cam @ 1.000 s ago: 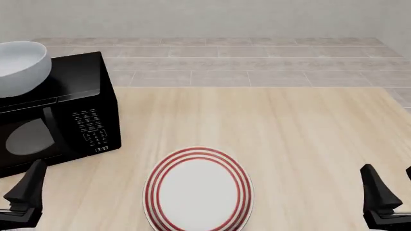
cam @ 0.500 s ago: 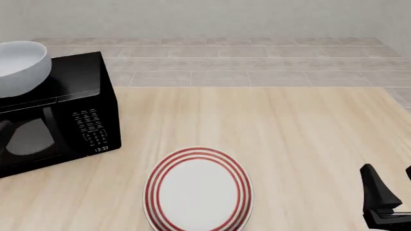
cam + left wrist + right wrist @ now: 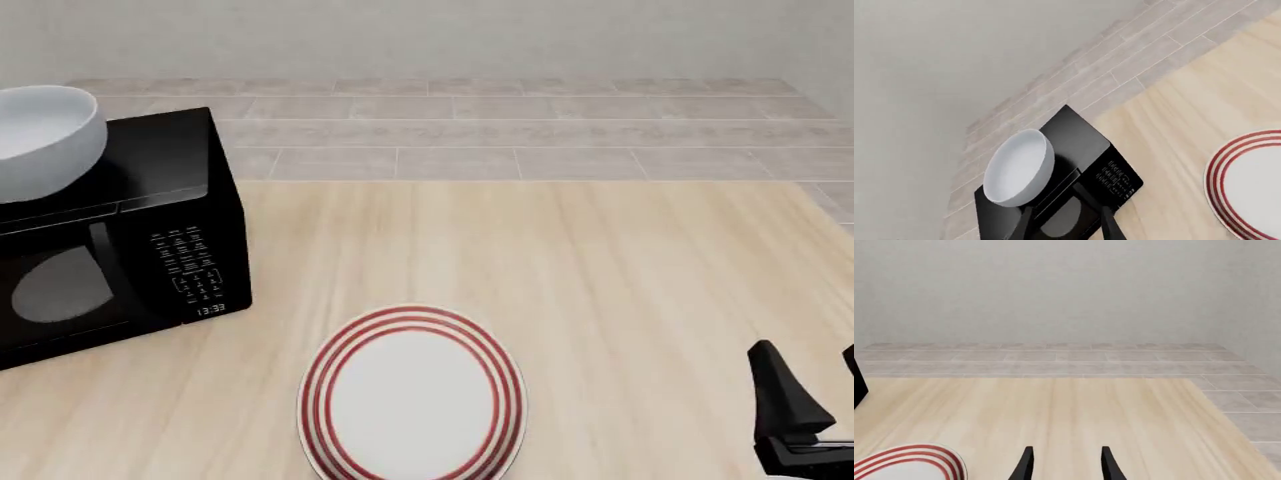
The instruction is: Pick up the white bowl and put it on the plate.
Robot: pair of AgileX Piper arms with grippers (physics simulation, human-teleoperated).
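Since a second ago, the left gripper has left the front view, where its dark finger then stood beside the microwave's near corner; half a second ago a dark shape showed against the oven's door window, and now that window is plain grey. Nothing else has shifted.

Only the left wrist view shows the left gripper now: two dark fingertips cut off at the frame's edge, spread apart and holding nothing, set over the microwave's front face. Right gripper likewise shows two slim black fingers parted and empty in its own view; in the front view only one finger and part of its base appear at the edge, well apart from the microwave.

Glossy, deep and smooth-sided, the white bowl sits upright on top of the microwave, at its far-left part, cropped by the frame's left edge. Boxy and black, the microwave has a keypad with small pale markings too fine to read. Away from the microwave's front right corner, toward the camera, the flat round plate with three red rings lies on the pale wood-grain table, its near rim cut off.
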